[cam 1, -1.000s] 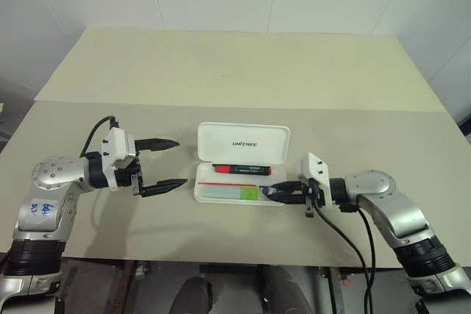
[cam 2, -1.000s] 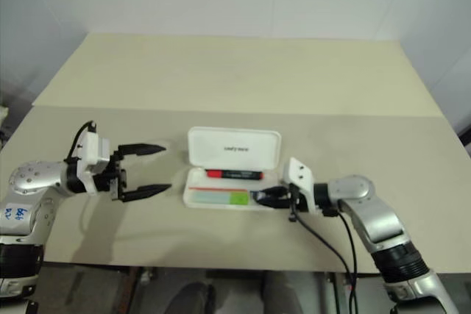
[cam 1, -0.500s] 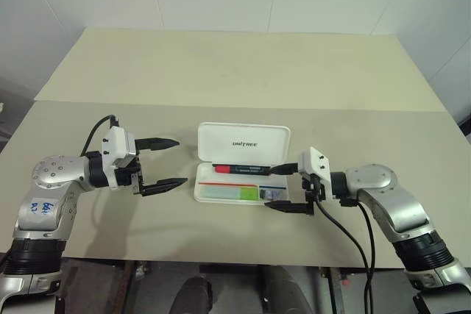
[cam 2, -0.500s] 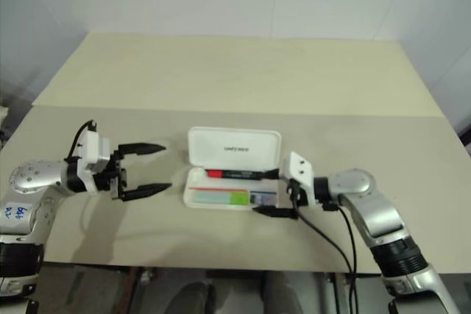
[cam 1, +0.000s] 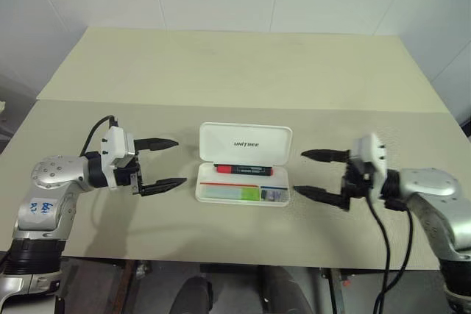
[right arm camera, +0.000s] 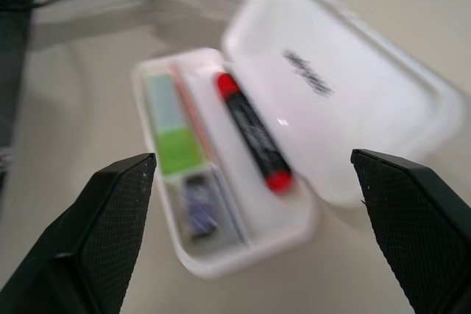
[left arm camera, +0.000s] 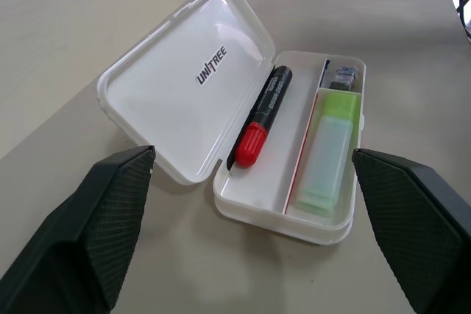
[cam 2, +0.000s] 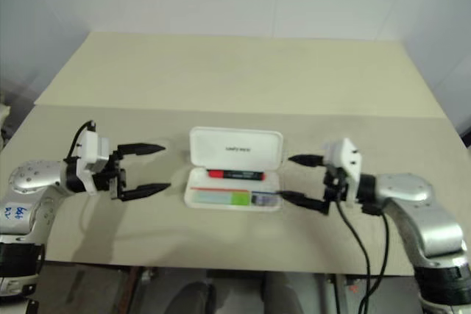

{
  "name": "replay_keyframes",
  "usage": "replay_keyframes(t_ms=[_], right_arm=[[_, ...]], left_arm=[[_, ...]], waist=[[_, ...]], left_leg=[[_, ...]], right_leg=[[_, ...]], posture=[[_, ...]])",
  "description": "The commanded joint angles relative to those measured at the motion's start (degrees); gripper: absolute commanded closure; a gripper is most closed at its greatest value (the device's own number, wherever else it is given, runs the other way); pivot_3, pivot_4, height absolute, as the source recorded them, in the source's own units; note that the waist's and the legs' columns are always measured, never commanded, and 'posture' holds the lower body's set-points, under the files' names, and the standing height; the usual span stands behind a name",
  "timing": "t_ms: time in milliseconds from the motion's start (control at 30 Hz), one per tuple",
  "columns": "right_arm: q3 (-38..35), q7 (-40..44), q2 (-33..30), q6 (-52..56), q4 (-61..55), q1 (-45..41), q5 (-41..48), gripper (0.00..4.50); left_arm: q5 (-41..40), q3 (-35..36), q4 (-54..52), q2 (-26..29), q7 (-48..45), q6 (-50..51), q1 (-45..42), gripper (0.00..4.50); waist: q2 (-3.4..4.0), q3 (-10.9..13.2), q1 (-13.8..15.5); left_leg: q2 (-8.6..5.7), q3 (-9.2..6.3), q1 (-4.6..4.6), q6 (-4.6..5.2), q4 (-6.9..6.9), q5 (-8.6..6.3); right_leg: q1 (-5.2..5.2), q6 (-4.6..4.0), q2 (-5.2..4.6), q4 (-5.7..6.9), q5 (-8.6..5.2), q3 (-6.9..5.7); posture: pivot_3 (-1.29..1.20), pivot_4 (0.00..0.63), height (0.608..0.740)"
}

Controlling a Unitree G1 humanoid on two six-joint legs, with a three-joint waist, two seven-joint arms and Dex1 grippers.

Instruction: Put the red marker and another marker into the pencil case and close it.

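Pencil case (cam 1: 245, 173) lies open at surface (cam 1: 235, 79) centre holding red marker (cam 1: 243, 170) and green-capped marker (cam 1: 234, 193), left hand (cam 1: 163, 162) at 9 o'clock and right hand (cam 1: 313, 174) at 3 o'clock both spread empty; wrist views show both markers in separate compartments.

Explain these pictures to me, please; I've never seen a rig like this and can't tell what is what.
It is a two-armed robot at a table. Two pictures come from cameras in its head, looking down over the arms; the other two from a camera on each wrist, looking along that pincer's two black fingers. On the table lies an open white case. Inside are a red marker and a green marker. The left pincer and the right pincer are open on either side of the case, holding nothing.
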Motion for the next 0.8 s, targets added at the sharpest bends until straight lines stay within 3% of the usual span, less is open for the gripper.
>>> replay_keyframes(t_ms=[33,333,467,800], right_arm=[[-3.85,0.2,-1.59,-1.02,-0.73,0.75,1.43,0.0],[-2.57,-1.03,-1.54,-1.13,-1.57,-0.35,0.91,0.0],[-1.69,-1.73,-1.29,-1.34,-1.7,-1.09,0.53,0.0],[-0.71,-3.4,-1.06,-1.26,-2.93,-1.66,0.76,0.0]], left_arm=[[-1.16,2.16,1.42,0.36,-0.43,-1.01,-0.7,1.21],[-0.63,2.59,4.7,-1.17,1.81,-2.7,-2.07,4.37],[-3.0,3.34,4.11,-3.39,4.65,0.2,-2.43,4.45],[2.32,-0.37,8.08,-9.46,16.91,4.83,-7.16,4.45]], waist=[[-0.01,0.0,-0.24],[-0.01,0.0,-0.05],[-0.01,0.0,-0.07],[-0.02,0.01,0.05]], left_leg=[[0.02,0.02,0.01,0.0,0.0,0.0],[0.02,0.04,0.08,-0.02,0.03,0.02],[0.03,0.0,0.06,-0.02,0.02,0.01],[0.0,-0.02,0.06,-0.02,0.03,0.01]], right_leg=[[0.0,0.0,0.03,0.01,0.0,0.01],[0.02,-0.01,0.04,0.1,0.0,0.09],[0.01,-0.01,0.02,0.08,0.0,0.08],[0.01,0.01,0.02,0.09,0.01,0.07]], posture=[[0.0,0.15,0.74],[0.0,0.15,0.74],[0.0,0.15,0.74],[0.0,0.15,0.74]])
